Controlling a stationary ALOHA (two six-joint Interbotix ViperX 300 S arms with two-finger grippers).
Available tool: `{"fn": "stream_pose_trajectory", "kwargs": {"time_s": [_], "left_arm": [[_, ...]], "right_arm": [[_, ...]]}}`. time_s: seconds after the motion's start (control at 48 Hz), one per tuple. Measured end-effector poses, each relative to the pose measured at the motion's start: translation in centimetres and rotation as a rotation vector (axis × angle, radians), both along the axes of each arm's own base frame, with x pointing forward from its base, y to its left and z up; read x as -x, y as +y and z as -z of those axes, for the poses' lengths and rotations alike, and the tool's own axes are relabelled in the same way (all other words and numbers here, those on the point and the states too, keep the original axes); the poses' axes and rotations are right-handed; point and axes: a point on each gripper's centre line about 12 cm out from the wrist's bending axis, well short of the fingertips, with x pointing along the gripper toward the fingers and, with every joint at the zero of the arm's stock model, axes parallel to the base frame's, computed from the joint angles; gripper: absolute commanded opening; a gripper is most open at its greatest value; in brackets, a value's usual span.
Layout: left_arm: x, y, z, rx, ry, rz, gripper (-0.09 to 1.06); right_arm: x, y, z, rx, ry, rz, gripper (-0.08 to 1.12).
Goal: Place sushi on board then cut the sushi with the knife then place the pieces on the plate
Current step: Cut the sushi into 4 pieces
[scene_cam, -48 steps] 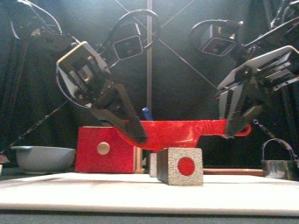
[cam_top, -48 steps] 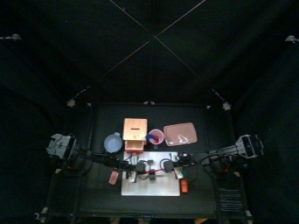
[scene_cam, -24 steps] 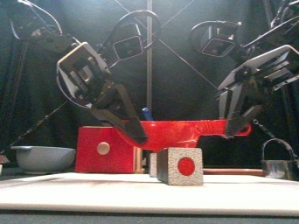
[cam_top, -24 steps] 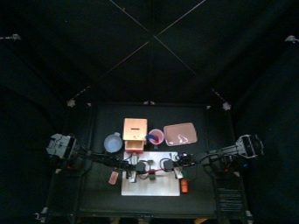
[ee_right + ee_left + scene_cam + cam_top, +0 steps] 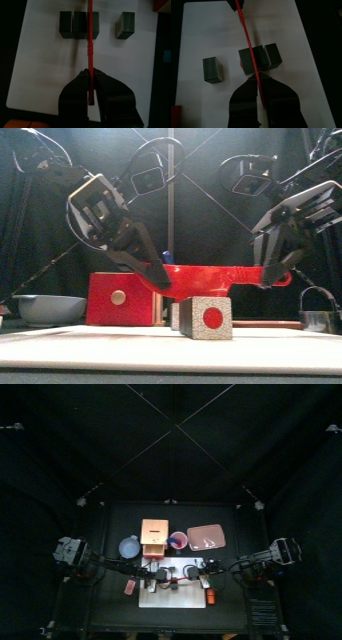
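Observation:
A red toy knife (image 5: 214, 278) hangs level just above the white cutting board (image 5: 80, 343), and both grippers are shut on it. My left gripper (image 5: 151, 276) holds one end and my right gripper (image 5: 275, 276) holds the other. In the left wrist view the knife (image 5: 248, 40) crosses over three dark green sushi blocks (image 5: 259, 57) standing side by side. A fourth block (image 5: 212, 69) stands apart on the board. The right wrist view shows the knife (image 5: 89, 35) above the joined blocks (image 5: 79, 24), with the single block (image 5: 124, 25) off to one side. From the front, one sushi block (image 5: 205, 317) stands under the blade.
Behind the board stand a wooden box with a red drawer front (image 5: 120, 298), a blue-grey bowl (image 5: 51, 308) and a pink tray (image 5: 206, 537). A metal cutter (image 5: 317, 313) sits at the right. A red cup (image 5: 178, 539) stands beside the box. Small toy foods (image 5: 131, 587) lie at the board's edges.

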Motion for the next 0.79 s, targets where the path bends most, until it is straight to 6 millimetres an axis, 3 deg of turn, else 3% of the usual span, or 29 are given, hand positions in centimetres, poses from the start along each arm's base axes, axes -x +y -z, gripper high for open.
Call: {"fn": "stream_pose_trajectory", "kwargs": {"time_s": [0.792], "left_arm": [[-0.4, -0.3, 1.5, -0.004, 0.034, 0.001, 0.36]], "right_arm": [[-0.1, 0.0, 1.0, 0.005, 0.027, -0.002, 0.42]]}}
